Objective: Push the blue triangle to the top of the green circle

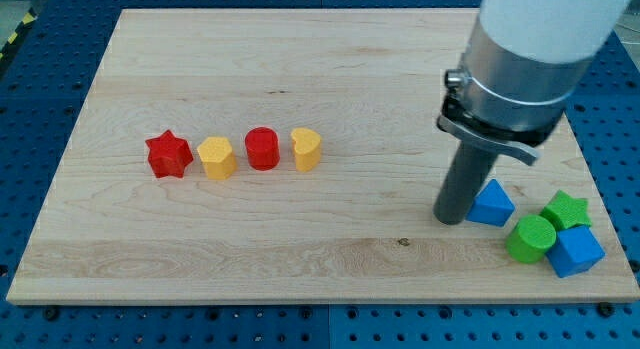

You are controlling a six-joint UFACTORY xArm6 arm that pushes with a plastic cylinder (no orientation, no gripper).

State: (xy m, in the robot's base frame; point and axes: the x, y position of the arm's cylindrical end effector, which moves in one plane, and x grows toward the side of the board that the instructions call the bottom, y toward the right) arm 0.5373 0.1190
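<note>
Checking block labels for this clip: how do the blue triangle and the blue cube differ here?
The blue triangle is wedge-shaped; the blue cube is boxy. The triangle lies apart from the cluster, right beside my tip; the cube sits far from my tip, against the green circle and below the green star. Both are the same blue and lie near the board's lower right corner.

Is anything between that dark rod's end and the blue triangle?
Nothing: in the camera view my tip sits right against the blue triangle's left side.
</note>
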